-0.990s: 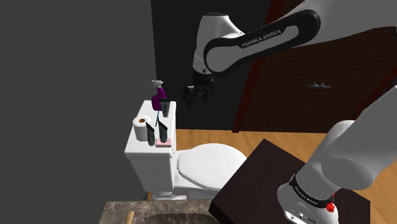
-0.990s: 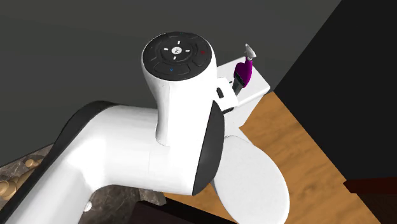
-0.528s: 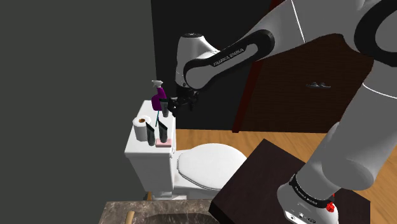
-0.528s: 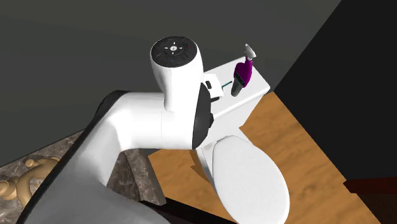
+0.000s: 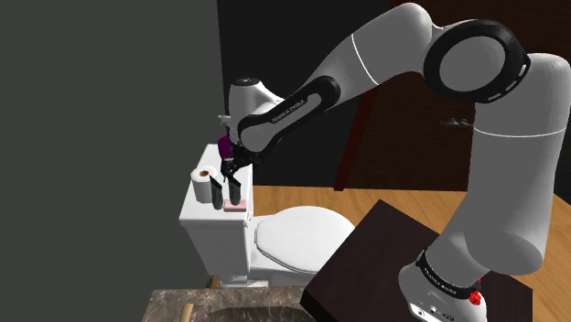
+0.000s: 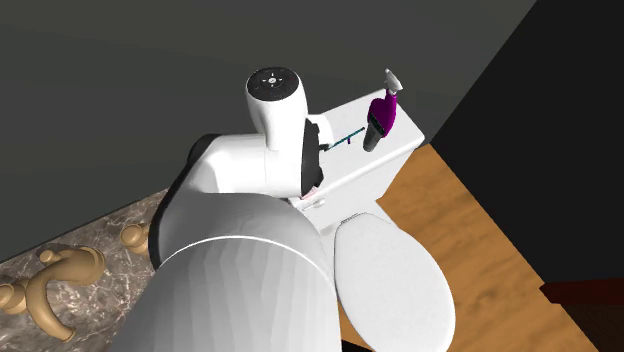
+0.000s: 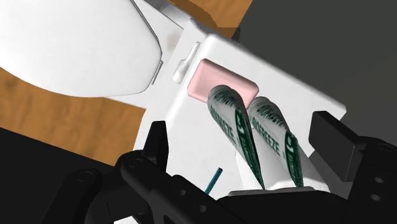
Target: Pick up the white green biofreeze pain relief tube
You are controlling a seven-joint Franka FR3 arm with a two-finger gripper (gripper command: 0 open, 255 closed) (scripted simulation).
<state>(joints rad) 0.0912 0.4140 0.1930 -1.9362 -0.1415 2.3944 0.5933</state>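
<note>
Hovers with the all-black two-finger gripper point(image 5: 231, 174) low over the flat top of the white toilet tank point(image 5: 203, 233), with fingers spread wide and nothing pinched. Finds the white-and-green squeeze tube lettered Biofreeze point(image 7: 230, 121) standing upright on that tank top, just beside a matching twin tube point(image 7: 275, 137); cannot tell which of the two is meant. Brackets both tubes loosely between the fingers in the wrist view, touching neither. Counts, on this reading, as approach nearly done and grasp not begun: leaves the last of the descent, the closing on one tube and the lift. Shares the tank top with a pale pink rectangular soap bar point(image 7: 219, 79) at the tubes' foot on the side toward the white oval toilet lid point(image 5: 293, 233), a white toilet-paper roll point(image 5: 200, 178) on the shoulder view's left of them, a purple spray bottle with a grey trigger head point(image 6: 381, 115) behind them and a thin teal stick point(image 6: 345, 135). Risks catching both tubes at once or tipping the twin, with so little room between the pair; calls for singling one out before closing.
</note>
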